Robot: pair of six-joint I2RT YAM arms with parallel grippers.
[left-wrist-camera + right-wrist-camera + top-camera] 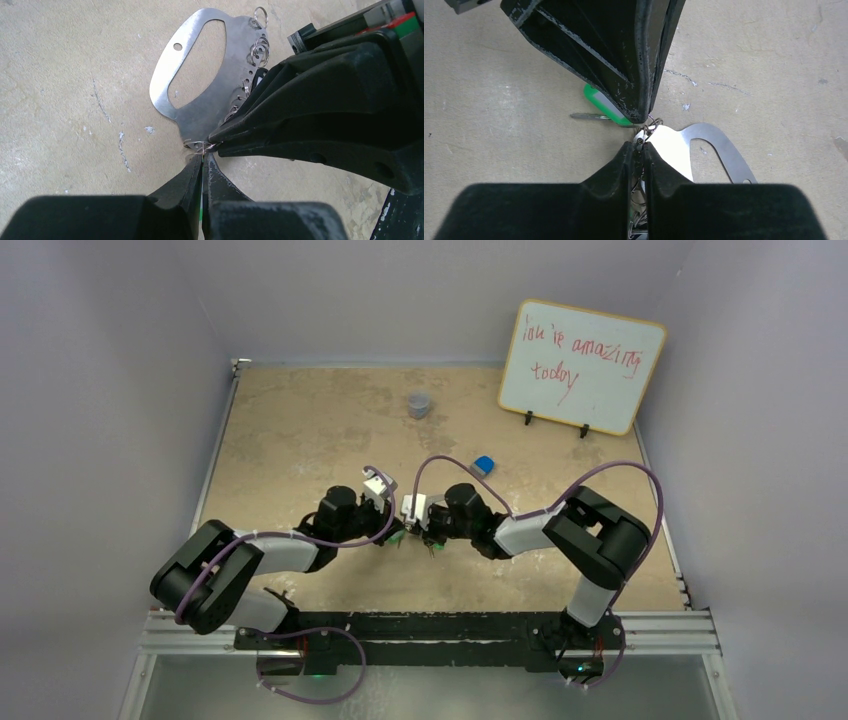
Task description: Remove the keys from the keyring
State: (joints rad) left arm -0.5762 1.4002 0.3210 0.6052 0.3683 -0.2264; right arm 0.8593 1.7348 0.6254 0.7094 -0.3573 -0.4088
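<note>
My whiteboard (582, 365) reads "you're amazing today". Left of it: one cup (418, 404), one blue block (483, 464), the keyring (215, 115) clamped in my right claw (638, 150), left claw (202, 160) pinched shut, two green keys (599, 105).

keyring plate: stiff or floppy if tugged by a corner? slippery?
Likely stiff: the keyring looks like flat sheet metal holding its shape. Probably slick, given its polished sheen. The wire rings threaded along its edge would likely swing loosely.

One keyring (205, 117); two green keys (596, 102) visible; one grey cup (418, 404); one blue block (483, 465); one whiteboard (580, 365).
</note>
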